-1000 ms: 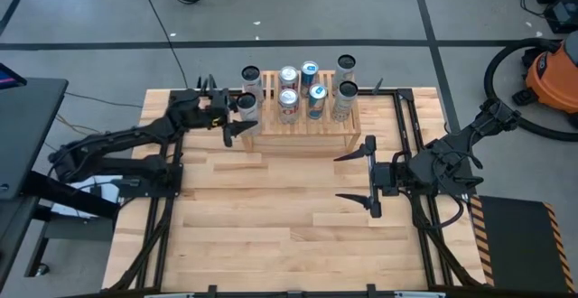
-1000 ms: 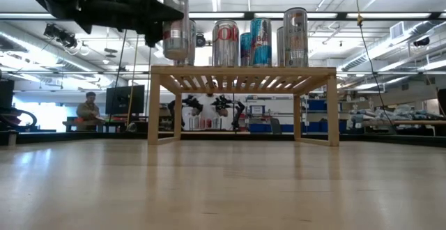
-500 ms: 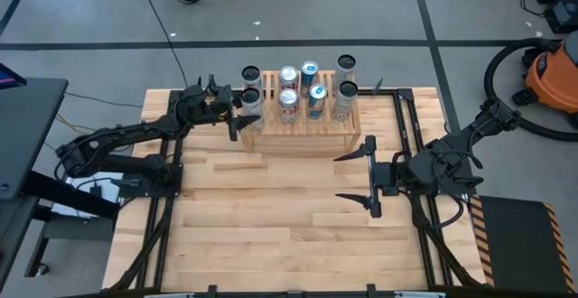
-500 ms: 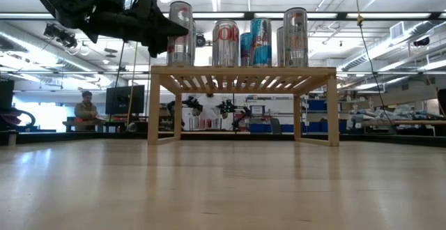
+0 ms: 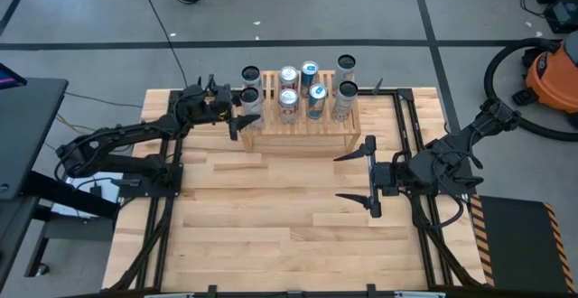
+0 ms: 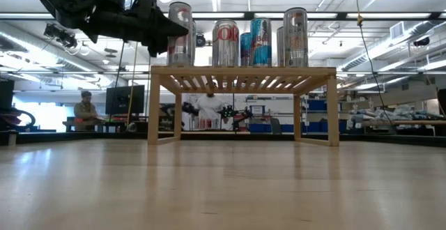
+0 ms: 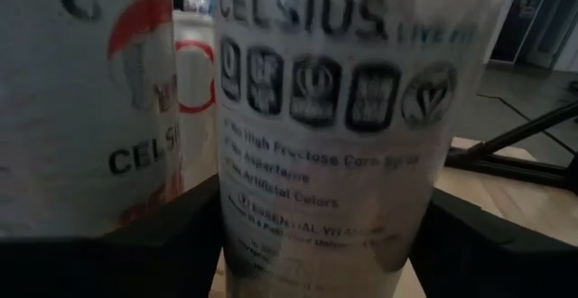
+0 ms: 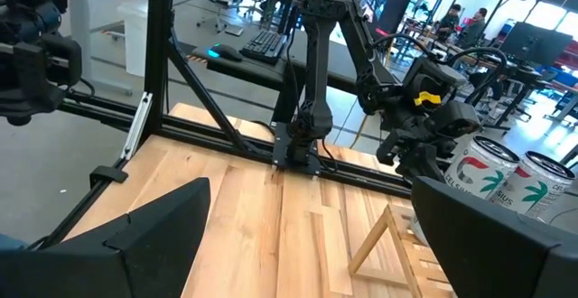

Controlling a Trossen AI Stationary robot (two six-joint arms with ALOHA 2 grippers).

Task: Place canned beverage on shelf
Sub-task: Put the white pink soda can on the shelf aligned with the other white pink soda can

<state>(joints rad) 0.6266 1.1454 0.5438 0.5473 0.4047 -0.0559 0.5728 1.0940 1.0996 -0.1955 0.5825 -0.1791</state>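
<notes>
Item: Celsius can [image 5: 249, 100], silver, upright, standing on the slatted top of the shelf [image 5: 302, 134] at its left front corner; seen in the low view [image 6: 180, 33] with its base on the top. Let go by the left pincer [image 5: 244, 110], fingers loosely on either side of the can. Confirmed in the left wrist view: printed can wall [image 7: 348, 126] filling the picture between two dark fingers [image 7: 172, 244], a second Celsius can [image 7: 86, 99] just beside it.

Also on the shelf top: a further can behind the first one [image 5: 251, 74], two red-marked silver cans [image 5: 288, 88] in the middle, two blue cans [image 5: 315, 90] next to these, two clear-walled cans [image 5: 344, 90] at the right end. All upright, close together.

Shelf: light wood, set at the far middle of the table [image 5: 271, 217], open frame sides, open underneath.

Right pincer [image 5: 372, 179]: spread wide, holding nothing, poised over bare table planks in front of the shelf's right end, well apart from the cans. Fingers [image 8: 135, 235] far apart in the right wrist view.

Room beyond: orange vacuum cleaner [image 5: 553, 74] on the floor at right; a person [image 6: 86, 110] far off.
</notes>
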